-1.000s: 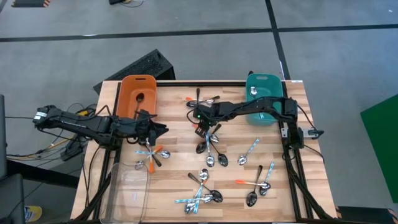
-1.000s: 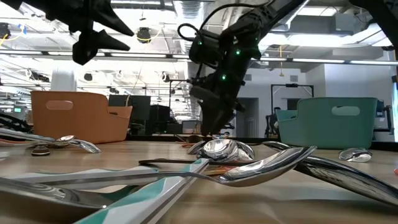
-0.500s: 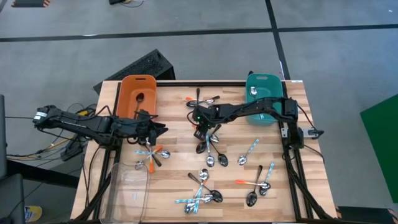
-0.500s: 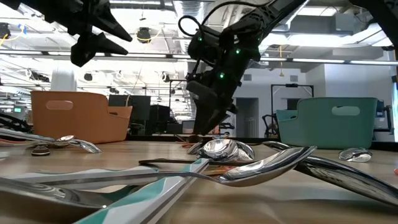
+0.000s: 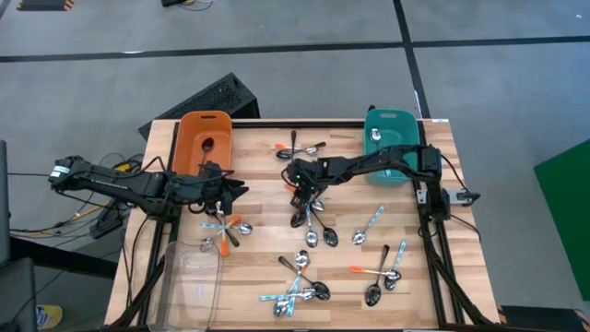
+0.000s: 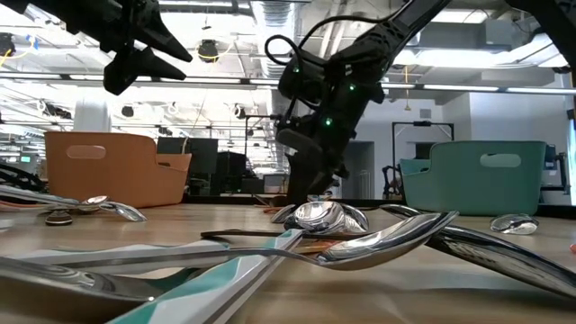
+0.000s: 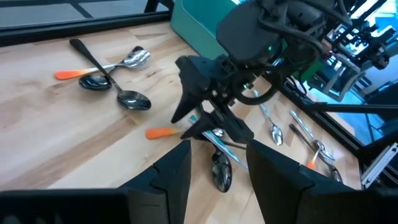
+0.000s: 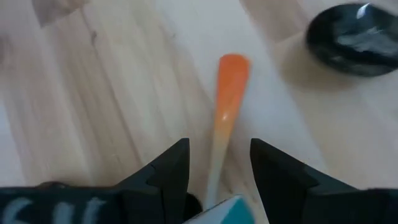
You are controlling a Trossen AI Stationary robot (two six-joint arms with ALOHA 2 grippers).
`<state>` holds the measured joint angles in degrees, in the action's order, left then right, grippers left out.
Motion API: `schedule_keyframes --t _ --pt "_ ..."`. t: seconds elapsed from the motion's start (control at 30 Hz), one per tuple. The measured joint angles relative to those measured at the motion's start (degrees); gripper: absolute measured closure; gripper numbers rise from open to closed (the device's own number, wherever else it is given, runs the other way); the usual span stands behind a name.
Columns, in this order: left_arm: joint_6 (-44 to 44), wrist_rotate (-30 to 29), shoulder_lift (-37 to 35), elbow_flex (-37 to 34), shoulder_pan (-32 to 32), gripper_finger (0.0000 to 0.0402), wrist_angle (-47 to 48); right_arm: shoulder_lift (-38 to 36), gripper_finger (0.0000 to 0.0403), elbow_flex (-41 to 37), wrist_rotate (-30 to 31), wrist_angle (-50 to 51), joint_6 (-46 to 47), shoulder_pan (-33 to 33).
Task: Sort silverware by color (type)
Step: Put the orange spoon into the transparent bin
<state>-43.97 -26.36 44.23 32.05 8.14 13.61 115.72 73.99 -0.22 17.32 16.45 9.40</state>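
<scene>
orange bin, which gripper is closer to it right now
Left. The left gripper hovers just off the near right corner of the orange bin. The right gripper is farther off, over the spoons at mid-table.

bins [image 5: 205, 140] [image 5: 389, 138] at table's [image 5: 258, 231] far edge | spoons [image 5: 313, 229] scattered before them | tray [image 5: 189, 286] near-left

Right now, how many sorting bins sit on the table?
3: an orange bin at the far left corner, a teal bin at the far right, and a clear bin at the near left. None appears hidden.
</scene>
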Motion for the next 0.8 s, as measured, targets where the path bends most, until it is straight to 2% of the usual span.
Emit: schedule_keyframes --t 0.17,0.33,0.47,0.7,0.8 --pt "-0.02 -0.72 0.0 0.0 -0.02 0.026 -0.02 3.06 0.0212 0.16 1.2 1.06 1.46 -1.08" --pt "-0.07 -0.89 0.0 0.0 -0.04 0.026 -0.04 4.45 0.0228 0.42 1.42 4.06 9.73 -1.51" --pt "-0.18 -0.94 0.0 0.0 -0.04 0.026 -0.03 3.83 0.027 0.35 1.81 4.35 10.85 -1.74" --pt "-0.11 -0.95 0.0 0.0 -0.04 0.026 -0.04 3.96 0.038 2.96 -1.07 7.88 11.21 0.51" --pt "-0.74 -0.68 0.0 0.0 -0.04 0.026 -0.03 3.86 0.0383 4.11 -2.61 9.7 11.85 1.69"
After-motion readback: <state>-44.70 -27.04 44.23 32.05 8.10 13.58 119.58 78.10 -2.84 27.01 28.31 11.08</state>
